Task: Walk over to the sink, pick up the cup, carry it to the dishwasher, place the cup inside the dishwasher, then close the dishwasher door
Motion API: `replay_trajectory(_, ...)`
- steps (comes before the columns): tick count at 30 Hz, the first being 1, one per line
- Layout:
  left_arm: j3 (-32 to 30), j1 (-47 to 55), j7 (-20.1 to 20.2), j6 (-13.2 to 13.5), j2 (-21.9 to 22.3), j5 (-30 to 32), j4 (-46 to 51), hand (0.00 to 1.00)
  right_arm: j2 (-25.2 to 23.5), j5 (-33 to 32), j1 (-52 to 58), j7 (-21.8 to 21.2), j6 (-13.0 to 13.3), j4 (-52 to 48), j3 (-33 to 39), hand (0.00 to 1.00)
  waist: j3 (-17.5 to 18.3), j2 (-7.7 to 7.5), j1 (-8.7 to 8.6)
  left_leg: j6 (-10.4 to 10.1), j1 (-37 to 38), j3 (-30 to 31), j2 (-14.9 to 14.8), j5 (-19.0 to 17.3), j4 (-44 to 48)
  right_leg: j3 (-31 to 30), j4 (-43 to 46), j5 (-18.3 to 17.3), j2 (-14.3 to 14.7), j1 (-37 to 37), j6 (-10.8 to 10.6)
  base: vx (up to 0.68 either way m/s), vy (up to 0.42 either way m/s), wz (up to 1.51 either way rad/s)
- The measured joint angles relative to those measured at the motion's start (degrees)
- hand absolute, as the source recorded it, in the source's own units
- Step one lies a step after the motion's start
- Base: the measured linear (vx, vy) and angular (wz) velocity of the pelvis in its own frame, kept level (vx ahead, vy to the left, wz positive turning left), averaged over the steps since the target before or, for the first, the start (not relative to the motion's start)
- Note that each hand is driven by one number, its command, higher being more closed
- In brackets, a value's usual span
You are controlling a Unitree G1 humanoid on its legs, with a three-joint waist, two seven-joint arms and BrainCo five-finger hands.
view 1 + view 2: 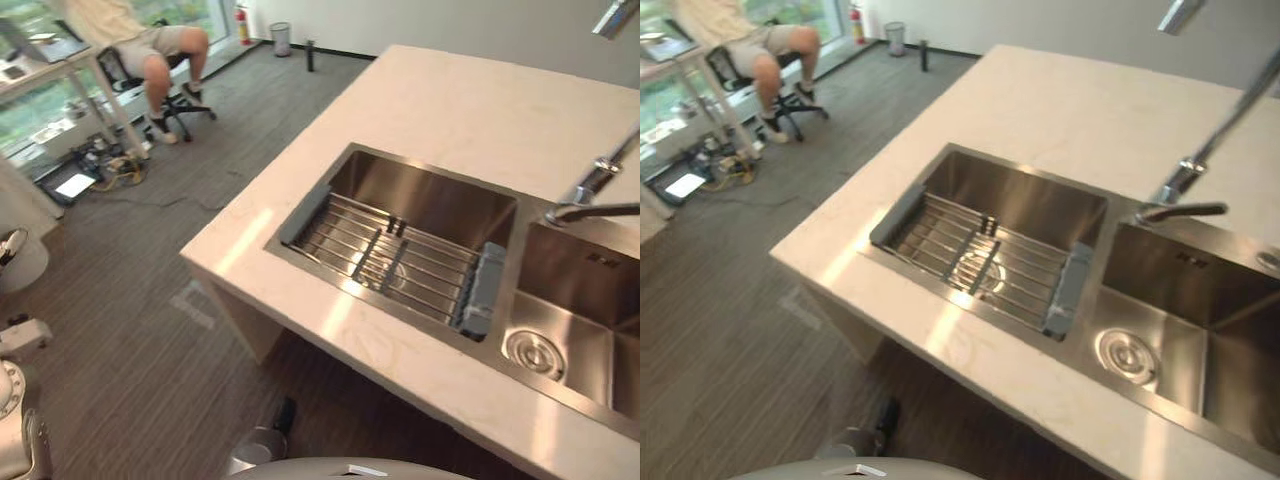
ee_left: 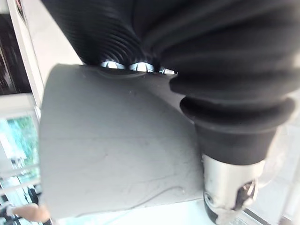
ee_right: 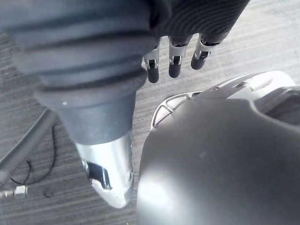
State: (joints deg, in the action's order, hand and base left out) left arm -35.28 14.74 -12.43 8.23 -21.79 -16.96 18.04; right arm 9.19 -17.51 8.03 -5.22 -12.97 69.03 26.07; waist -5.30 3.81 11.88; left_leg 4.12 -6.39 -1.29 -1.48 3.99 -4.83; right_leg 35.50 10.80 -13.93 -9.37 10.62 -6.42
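Ahead and slightly to my right, set into the pale cream stone counter, lies the brushed stainless-steel double sink, its long axis slanting across my view from upper left to lower right. Left basin: a steel wire drying rack with grey end pieces spans it, nothing standing on the bars. Right basin: round drain in its floor, far end cut off at the edge of view, with the chrome swivel tap reaching over the divider. Where the cup is I cannot tell. Right hand: low at my side over the grey striped carpet, fingers straight and slack, holding nothing. Left hand: seen close up under its dark ribbed cover; whether it is open or closed I cannot tell. Judgement: the counter's near edge stands between the right hand and the basins, so any reach with that hand goes up and over it. The right basin lies on my right side, so the right arm is the nearer one to it, the left arm to the rack. A seated person on a black office chair is well apart, far left, no factor.
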Motion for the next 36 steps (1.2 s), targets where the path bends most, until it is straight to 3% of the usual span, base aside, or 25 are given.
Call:
replay_trajectory(1, 0.4, -0.2, 1.6, 1.6, 1.3, -0.5, -1.8, 1.00, -0.4, 0.0, -0.5, -0.2, 0.0, 1.0, 0.1, 0.00, 0.6, -1.85, -0.18, 1.5, -5.0, -7.7, -0.8, -2.9, 7.3, 3.7, -0.7, 0.5, -1.8, -0.2, -0.2, -0.04, 0.045, 1.48)
replay_trajectory(2, 0.7, -0.2, 2.0, 1.9, 2.0, -0.8, -2.0, 1.00, 0.0, 0.0, -0.7, -0.3, 0.1, 1.0, 0.1, 0.00, 0.8, -0.94, 0.07, 2.2, -7.0, -10.3, -1.7, -3.1, 12.0, 5.4, 0.4, 0.3, -1.9, -0.7, 0.1, -0.04, 0.059, 1.56)
replay_trajectory(3, 2.0, 1.3, 2.9, 3.8, 4.1, -1.0, -2.1, 1.00, 2.5, -0.3, -1.1, -0.5, 0.0, 0.2, 1.5, 0.00, 0.9, 3.71, 1.02, 6.4, -8.6, -16.2, -4.8, -1.7, 19.2, 9.6, 5.7, -1.3, -0.5, -1.1, 1.6, -0.02, 0.018, 1.23)
replay_trajectory(4, 3.4, 1.1, 3.1, 5.1, 5.1, -1.0, -2.9, 1.00, 3.3, -0.4, -0.5, -0.4, 0.0, -0.6, 1.5, 0.00, 1.0, 5.65, 0.02, 2.6, -7.9, -12.4, -4.0, 0.4, 15.1, 9.4, 6.9, -3.5, 0.5, -1.7, 3.9, -0.12, -0.048, 2.41)
replay_trajectory(5, 3.9, -0.5, 4.2, 6.3, 8.5, -1.0, -3.0, 1.00, 3.5, -0.8, -0.3, -0.4, 0.4, -0.4, 1.8, 0.00, 2.5, 5.94, -4.27, 4.2, -7.0, -9.3, -1.6, 6.7, 3.8, 5.9, -1.2, -1.6, 5.5, -4.6, 10.0, -0.17, -0.055, 3.15)
replay_trajectory(6, 4.9, -4.7, 4.7, 7.1, 10.6, -1.0, -3.8, 1.00, 2.6, -1.3, -0.8, 0.1, 0.4, -0.5, 1.2, 0.00, 1.6, 3.85, -5.72, 9.5, -9.9, -22.9, -3.6, -1.3, 14.4, 12.1, -0.2, 0.3, 1.3, -4.8, 3.3, -0.15, -0.108, 2.99)
replay_trajectory(7, 6.2, -5.0, 4.7, 7.8, 10.9, -1.2, -4.3, 1.00, 2.1, -2.1, -1.8, 0.5, 0.0, -0.8, 0.4, 0.00, -0.2, 0.93, -5.45, 8.7, -6.4, -34.2, -8.1, -3.4, 24.0, 14.0, 3.1, 0.0, -3.5, -4.7, 4.0, -0.03, -0.054, 1.85)
replay_trajectory(8, 7.4, -4.8, 5.0, 7.8, 10.9, -1.2, -4.5, 1.00, 2.0, -3.0, -1.4, 0.5, 0.0, -1.0, -0.8, 0.00, -0.2, -0.59, -5.90, 8.2, -3.9, -38.2, -10.3, -3.3, 26.5, 15.0, 4.6, 0.0, -5.4, -4.5, 4.1, 0.05, -0.035, 1.11)
replay_trajectory(9, 12.1, -5.1, 5.6, 7.7, 10.9, -0.9, -4.1, 1.00, 2.7, -3.6, 0.6, 0.8, -0.1, -2.1, -3.1, 0.00, 1.2, -0.45, -6.24, 7.9, 1.6, -42.3, -14.6, 2.3, 27.6, 17.1, 8.5, 0.0, -8.4, -4.0, 4.6, 0.05, 0.059, 1.06)
replay_trajectory(10, 14.8, -5.7, 5.7, 7.5, 11.0, -0.7, -3.5, 1.00, 3.7, -3.6, 1.5, 0.9, -0.3, -3.1, -3.6, 0.00, 1.3, 0.44, -6.76, 7.9, 3.7, -41.6, -15.3, 6.7, 26.2, 17.6, 14.6, -1.0, -11.3, -5.2, 6.0, 0.00, 0.168, 1.25)
replay_trajectory(11, 17.9, -7.8, 6.2, 7.0, 12.4, 0.4, -2.9, 1.00, 5.4, -4.8, 0.9, 0.8, -0.1, -3.1, -2.1, 0.00, 0.7, 2.74, -8.16, 6.3, 3.2, -37.1, -15.6, 7.4, 22.8, 16.6, 20.6, -4.0, -13.6, -10.1, 5.8, -0.10, 0.208, 0.54)
replay_trajectory(12, 17.4, -9.5, 6.3, 6.0, 12.2, 1.4, -1.9, 1.00, 4.9, -4.5, -1.2, 1.1, -0.6, -3.0, -2.9, 0.00, 0.9, 2.98, -7.81, 1.3, 3.1, -36.0, -15.1, 4.9, 21.2, 15.3, 9.1, -0.7, -10.0, -13.6, 7.2, -0.15, 0.196, 0.46)
replay_trajectory(13, 18.7, -11.5, 6.8, 3.9, 10.9, 3.8, -1.1, 1.00, 4.1, -3.7, -1.6, 1.7, -1.3, -3.5, -4.4, 0.00, 0.9, 2.61, -8.93, -1.9, 2.4, -34.8, -15.7, 0.6, 23.8, 16.2, 7.5, 6.3, -10.1, -14.6, 8.0, -0.11, 0.087, 0.02)
replay_trajectory(14, 19.1, -11.9, 7.0, 3.5, 10.9, 4.2, -0.9, 1.00, 4.2, -3.1, -1.6, 1.7, -1.5, -3.5, -4.5, 0.00, 0.9, 2.55, -9.23, -2.5, 2.7, -34.7, -15.5, 0.6, 23.7, 16.2, 7.4, 6.4, -10.2, -14.6, 7.9, -0.03, 0.064, 0.24)
replay_trajectory(17, 22.9, -11.9, 9.1, -0.7, 11.1, 4.9, 1.0, 1.00, 5.0, -2.2, -0.1, 1.7, -2.4, -3.6, -4.4, 0.00, 0.9, 2.56, -10.39, -7.0, 7.8, -36.2, -10.7, 0.8, 14.3, 18.4, 5.6, 9.7, -11.4, -11.6, 6.6, 0.03, 0.141, 0.29)
replay_trajectory(20, 25.2, -12.1, 9.8, -1.2, 9.4, 3.8, 2.9, 1.00, 3.3, -4.8, 2.0, 3.0, -2.4, -6.3, -4.8, 0.00, 1.2, 3.04, -10.90, -7.2, 11.2, -38.8, -7.0, 0.6, 4.8, 22.8, 4.4, 11.8, -11.6, -8.8, 4.9, -0.05, 0.260, 0.83)
replay_trajectory(22, 25.3, -11.7, 8.4, -1.6, 7.6, 0.9, 3.4, 1.00, 2.1, -7.9, 1.8, 4.8, -2.3, -7.2, -5.2, 0.00, 0.5, 1.93, -9.72, -7.8, 11.4, -36.4, -5.3, 0.2, 0.4, 23.6, 3.2, 14.1, -11.3, -8.7, 4.7, -0.11, 0.232, 0.46)
replay_trajectory(26, 25.7, -9.4, 6.1, -1.6, 8.1, -2.6, 3.2, 1.00, -0.5, -10.1, 2.1, 5.4, -2.0, -6.5, -5.1, 0.00, 0.2, -0.17, -8.67, -7.3, 11.5, -34.9, -3.0, -0.2, 0.4, 21.4, -0.7, 18.1, -11.8, -7.1, 5.1, -0.09, 0.128, 0.24)
replay_trajectory(31, 27.5, -8.2, 5.2, -0.9, 10.8, -3.3, 3.2, 1.00, -1.0, -9.1, 2.5, 4.4, 1.0, -5.1, -4.5, 0.00, 0.0, 0.22, -8.20, -6.4, 11.3, -31.8, -1.3, -0.5, 0.0, 18.2, -2.5, 19.7, -12.5, -5.3, 4.9, -0.09, 0.043, 0.29)
replay_trajectory(33, 27.8, -8.2, 4.9, 0.0, 11.5, -3.3, 3.2, 1.00, -1.3, -7.5, 2.7, 4.4, 2.2, -5.1, -4.6, 0.00, -0.2, 0.30, -8.61, -5.7, 10.3, -29.0, -1.1, 0.0, -0.1, 10.8, -3.7, 17.5, -11.3, -4.6, 5.7, -0.12, 0.000, 0.58)
replay_trajectory(35, 28.8, -8.2, 4.1, 0.8, 11.7, -3.3, 3.2, 1.00, -1.3, -5.7, 2.6, 3.9, 2.2, -5.3, -4.9, 0.00, -0.9, 0.48, -9.19, -6.2, 9.4, -25.8, -1.3, 1.1, -0.1, 2.8, -4.4, 12.9, -8.5, -5.6, 2.8, -0.09, -0.062, 0.89)
replay_trajectory(36, 29.7, -8.2, 3.9, 0.9, 11.7, -3.2, 3.2, 1.00, -1.3, -4.6, 2.6, 3.6, 2.1, -5.2, -5.3, 0.00, -1.2, 0.09, -9.78, -6.4, 9.0, -23.4, -1.4, 2.3, -0.2, -2.6, -4.2, 11.4, -6.7, -6.7, 2.4, -0.09, -0.108, 1.22)
